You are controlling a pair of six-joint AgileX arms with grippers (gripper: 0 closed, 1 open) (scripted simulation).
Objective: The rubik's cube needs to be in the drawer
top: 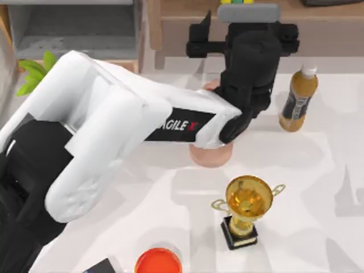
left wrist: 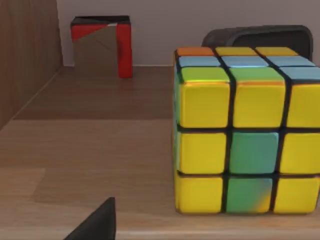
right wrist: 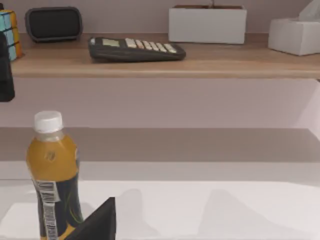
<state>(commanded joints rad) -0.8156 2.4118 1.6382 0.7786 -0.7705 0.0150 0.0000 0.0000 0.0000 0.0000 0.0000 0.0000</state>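
The rubik's cube (left wrist: 245, 135), yellow and green tiles facing me with blue ones on top, stands on the brown wooden shelf (left wrist: 90, 145). Its top edge peeks out at the back of the top view (top: 236, 1), and it sits at the shelf's end in the right wrist view (right wrist: 7, 30). My left gripper (top: 244, 34) is open, reaching toward the shelf just short of the cube; one dark fingertip (left wrist: 97, 222) shows low in its wrist view. The drawer (top: 74, 31) stands open at the back left with a grey floor. My right gripper is open, one fingertip (right wrist: 97, 222) near the bottle.
An orange bottle (top: 298, 99) stands right of my left gripper, a gold trophy (top: 247, 207) in front, an orange bowl (top: 158, 261) at the front edge. A pink object (top: 210, 153) lies under the left arm. The shelf holds a dark grey box (left wrist: 260, 37), a calculator (right wrist: 135, 49) and white boxes (right wrist: 207, 24).
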